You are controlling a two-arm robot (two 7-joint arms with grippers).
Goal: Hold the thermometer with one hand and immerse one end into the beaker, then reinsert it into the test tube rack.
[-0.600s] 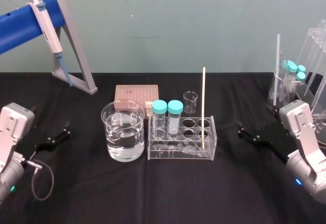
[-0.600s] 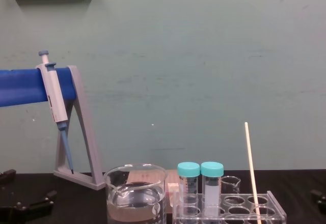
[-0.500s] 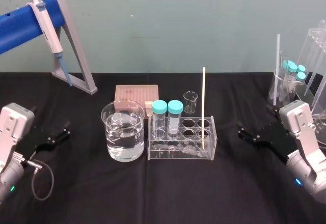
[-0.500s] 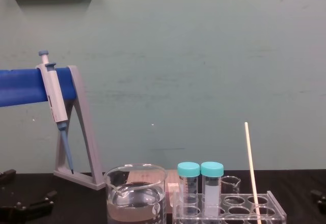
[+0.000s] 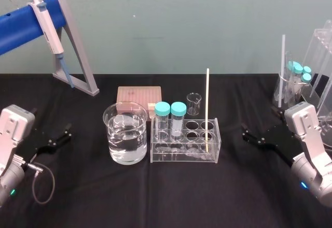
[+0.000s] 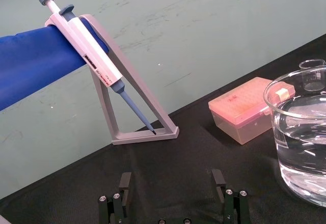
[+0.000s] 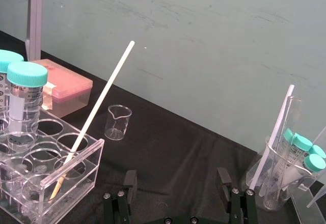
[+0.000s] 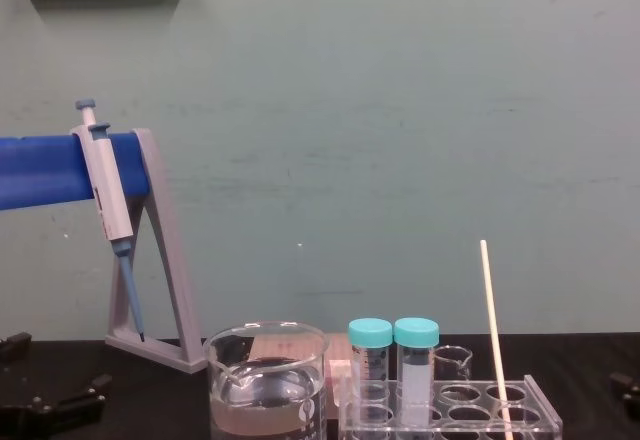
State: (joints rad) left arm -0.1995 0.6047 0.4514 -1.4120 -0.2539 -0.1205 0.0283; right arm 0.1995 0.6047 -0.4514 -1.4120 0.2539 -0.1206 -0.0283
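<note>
The thin cream-white thermometer rod [image 5: 207,103] stands near-upright in the clear plastic test tube rack [image 5: 181,156], at the end nearest the black right gripper [image 5: 255,136], whose fingers are spread and empty. It lies to that claw's left. The left gripper [image 5: 56,139], likewise spread, sits farther off, past the large glass beaker [image 5: 111,134].

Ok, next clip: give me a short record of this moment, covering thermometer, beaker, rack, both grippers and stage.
thermometer: standing in a hole at the right end of the rack, leaning slightly
beaker: just left of the rack, part full of clear liquid
left gripper: low, left of the beaker, fingers open, empty
right gripper: low, right of the rack, fingers open, empty
stage: thermometer in rack, neither gripper touching it
</note>
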